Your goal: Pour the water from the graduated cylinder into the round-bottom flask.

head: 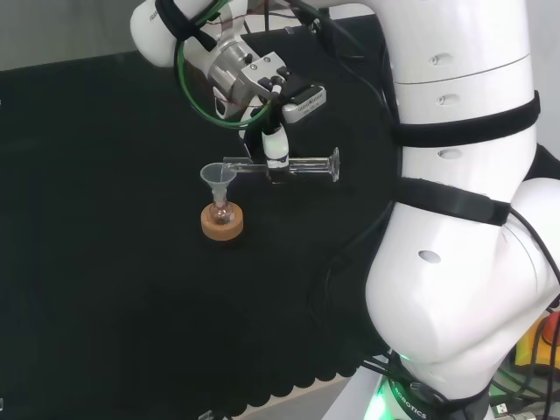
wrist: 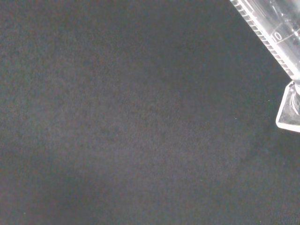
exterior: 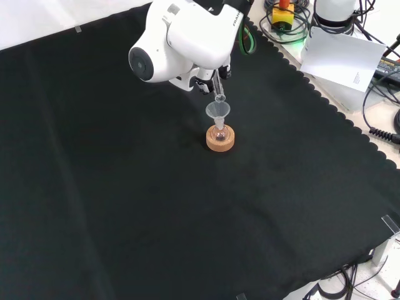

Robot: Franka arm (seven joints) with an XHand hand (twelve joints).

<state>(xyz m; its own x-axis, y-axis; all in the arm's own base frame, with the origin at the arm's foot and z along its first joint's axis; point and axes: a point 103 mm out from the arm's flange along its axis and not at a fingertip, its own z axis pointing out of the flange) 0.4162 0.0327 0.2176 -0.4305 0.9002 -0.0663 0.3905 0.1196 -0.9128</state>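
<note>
cork ring (head: 222,223): on the black cloth (head: 105,262) a little left of centre in the head view; in the front view it sits near the middle, at about 12 o'clock from the cloth's centre.
flask (head: 220,210): small round glass one seated upright in the cork ring; what it holds cannot be told.
funnel (head: 218,176): clear, standing in the flask's neck, its wide mouth facing up.
cylinder (head: 297,167): clear glass, lying nearly level in the air, at 2 o'clock from the cork ring in the head view; its open end is over the funnel's rim, its flat foot points toward 3 o'clock. the wrist view shows its marked wall and foot close up.
hand (head: 276,149): at 12 o'clock from the cylinder's middle in the head view, black and white fingers reaching down and clamped around the tube.
arm (head: 455,175): big white links along the right of the head view.
</note>
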